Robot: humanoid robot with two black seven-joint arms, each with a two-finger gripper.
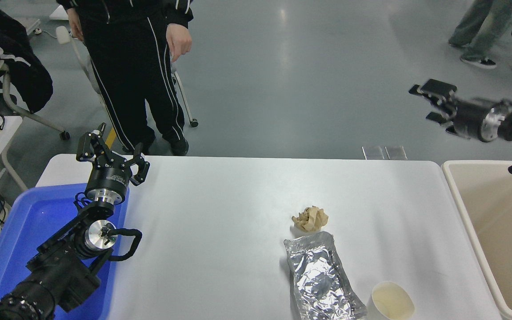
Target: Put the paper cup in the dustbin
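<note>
— Reaching stage: small white paper cup [392, 301] sits untouched at the bench's near right corner.
— Black right gripper [429, 103], fingers apart, must descend; beige plastic dustbin [460, 205] flanks the right edge

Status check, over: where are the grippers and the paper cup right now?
Right gripper open, empty, high beyond the table's far right corner. Left gripper open, parked over the blue tub. Paper cup upright at near edge, beside the foil tray. Dustbin unobstructed.

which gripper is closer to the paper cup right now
Right, though neither is close. The right gripper is raised beyond the table's far right corner, well past the paper cup. The left gripper is parked far across the table at the left.
</note>
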